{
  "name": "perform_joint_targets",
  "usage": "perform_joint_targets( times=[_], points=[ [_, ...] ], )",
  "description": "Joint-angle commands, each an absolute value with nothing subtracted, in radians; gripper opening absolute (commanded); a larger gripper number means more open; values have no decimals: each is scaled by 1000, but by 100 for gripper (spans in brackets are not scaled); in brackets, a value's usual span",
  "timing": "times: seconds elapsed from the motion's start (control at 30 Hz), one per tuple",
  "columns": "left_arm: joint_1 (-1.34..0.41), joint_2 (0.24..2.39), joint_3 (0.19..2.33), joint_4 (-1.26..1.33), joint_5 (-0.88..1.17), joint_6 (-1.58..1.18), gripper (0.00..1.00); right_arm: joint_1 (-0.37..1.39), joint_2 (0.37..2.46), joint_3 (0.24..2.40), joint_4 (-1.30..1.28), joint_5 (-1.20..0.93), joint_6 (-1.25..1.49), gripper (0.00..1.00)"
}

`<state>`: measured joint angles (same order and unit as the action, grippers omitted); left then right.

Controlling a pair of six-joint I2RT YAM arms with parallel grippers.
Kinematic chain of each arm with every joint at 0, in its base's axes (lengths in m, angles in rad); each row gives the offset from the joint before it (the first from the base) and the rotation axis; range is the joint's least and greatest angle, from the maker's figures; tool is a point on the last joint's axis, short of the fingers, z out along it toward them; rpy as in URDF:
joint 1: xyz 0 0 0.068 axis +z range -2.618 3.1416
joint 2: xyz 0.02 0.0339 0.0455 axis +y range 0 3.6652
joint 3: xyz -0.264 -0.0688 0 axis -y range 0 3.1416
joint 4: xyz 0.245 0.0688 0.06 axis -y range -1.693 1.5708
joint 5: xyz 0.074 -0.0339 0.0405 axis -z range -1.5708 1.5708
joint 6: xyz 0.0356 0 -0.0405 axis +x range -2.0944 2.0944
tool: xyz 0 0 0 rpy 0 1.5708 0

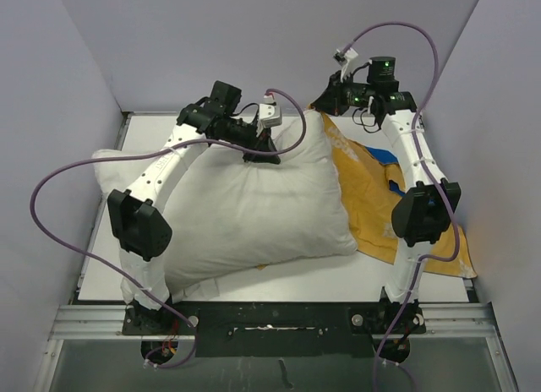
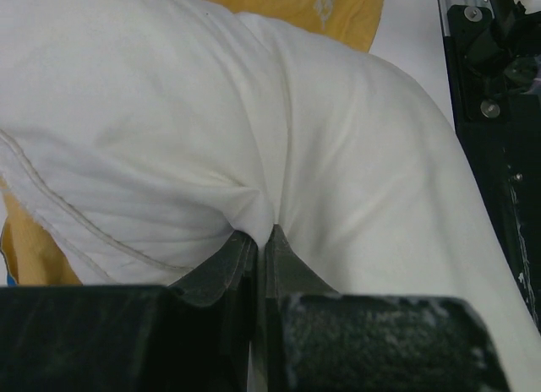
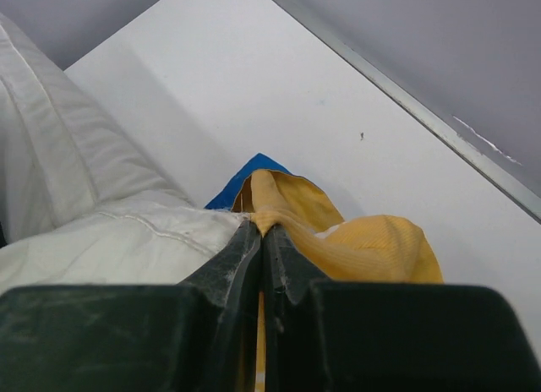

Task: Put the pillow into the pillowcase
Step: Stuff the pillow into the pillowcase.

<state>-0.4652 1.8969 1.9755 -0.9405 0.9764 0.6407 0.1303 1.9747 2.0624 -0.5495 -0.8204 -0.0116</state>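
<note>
**Pillow** point(image 1: 245, 206): lies with its far side held up off the table point(image 1: 279, 284), filling the table's left and middle. Its long axis runs left to right, with the right end swung slightly toward the far edge. None of it appears to be inside the case.

**Pillowcase** point(image 1: 380, 206): spread mustard side up on the right of the table, its left margin tucked under the pillow's right end. Small patches of its blue side show in the folds. It lies partly under the pillow and partly to the right of it, so the pillow's way in is rightward along its own long axis.

**Left gripper** point(image 1: 264, 151): at the pillow's far edge, right of centre. Its jaws are closed on a pinch of white cover, and the wrist view shows the fabric puckered between them.

**Right gripper** point(image 1: 328, 103): just beyond the pillow's far right corner. Its jaws are closed on a yellow hem of the pillowcase, with blue showing just behind the pinch. The two grippers sit near each other along the far edge, the right one nearer the case and the left one nearer the pillow's bulk.

**Judgement:** the blue at the held hem suggests this is the mouth. Whether one layer or both are pinched cannot be told. If it is one layer, the hem wants drawing leftward over the pillow's far right corner while the left gripper feeds that corner rightward. The risk is a mouth held closed, with the pillow bunching against it.
</note>
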Motion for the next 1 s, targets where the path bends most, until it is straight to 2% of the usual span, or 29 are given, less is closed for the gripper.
perform_joint_targets(
  times=[0.0, 0.23, 0.37, 0.5, 0.73, 0.9, 0.97],
  points=[
    [-504, 1942, 2036, -997, 1028, 648, 0, 175, 1924, 2134, -438, -840, -69, 0],
    [-375, 1937, 2014, -933, 1095, 587, 0, 102, 1841, 2152, -480, -865, -134, 0],
    [-405, 1979, 2039, -929, 1157, 554, 0, 103, 1825, 2179, -516, -817, -179, 0],
    [-499, 2037, 2090, -1003, 1115, 595, 0, 187, 1859, 2218, -573, -777, -237, 0],
    [-480, 2060, 2186, -1008, 1187, 559, 0, 330, 1830, 2173, -642, -729, -351, 0],
    [-467, 2003, 2212, -989, 1320, 521, 0, 255, 1801, 2093, -607, -634, -327, 0],
    [-470, 1957, 2158, -942, 1303, 507, 0, 175, 1807, 2104, -586, -701, -264, 0]
  ],
)
